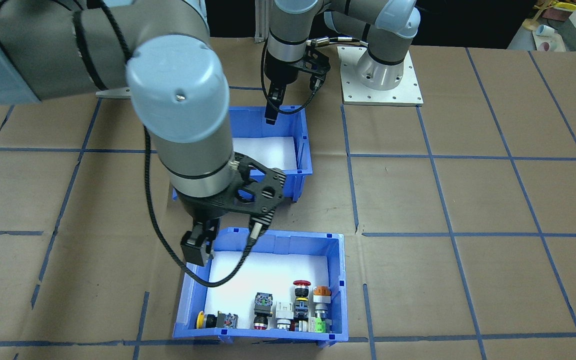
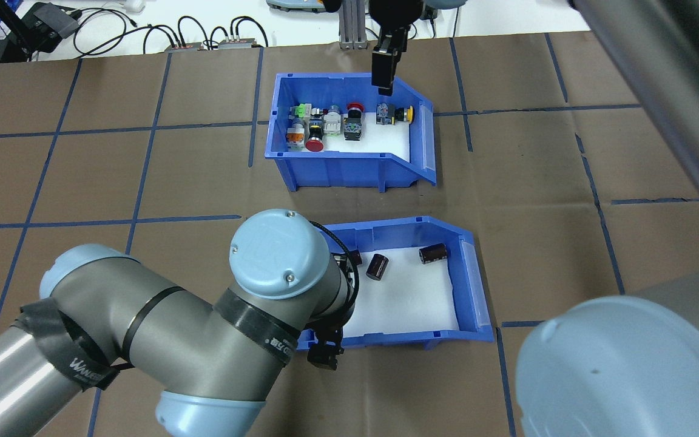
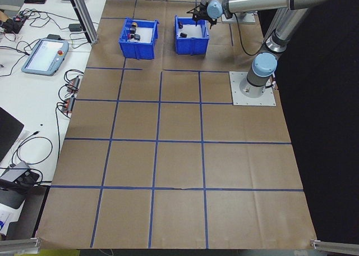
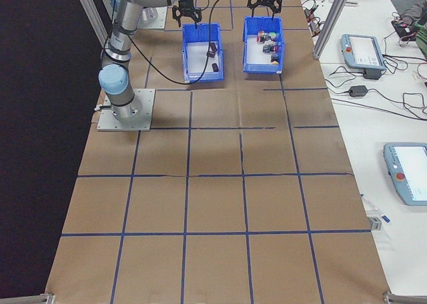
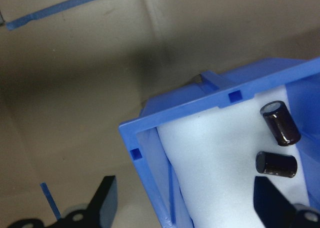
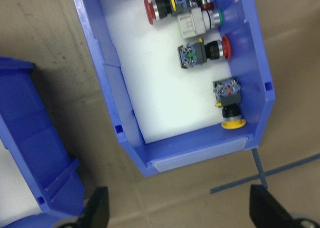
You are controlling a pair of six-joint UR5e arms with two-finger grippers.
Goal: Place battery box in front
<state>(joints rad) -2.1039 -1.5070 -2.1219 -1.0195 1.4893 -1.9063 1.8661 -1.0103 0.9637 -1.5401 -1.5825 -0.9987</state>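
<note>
The battery box (image 2: 398, 337) is the nearer blue bin with a white foam liner; dark cylindrical cells (image 2: 377, 266) lie in it. My left gripper (image 2: 325, 355) is open at its near-left corner. In the left wrist view its two fingers stand on either side of the bin's wall (image 5: 200, 100), one outside and one over the foam near the cells (image 5: 281, 123). The other blue bin (image 2: 337, 173), farther out, holds colourful push-button switches (image 2: 325, 124). Above that bin's far rim, near its sloped end, my right gripper (image 2: 384, 71) hangs open with nothing between its fingers.
Brown paper with a blue tape grid (image 2: 143, 176) covers the table. The left arm's wrist (image 2: 283, 261) hides part of the battery box. A white bench with cables (image 2: 204, 36) runs along the far edge. The left arm's mount plate (image 1: 380, 75) lies on the near side of the bins.
</note>
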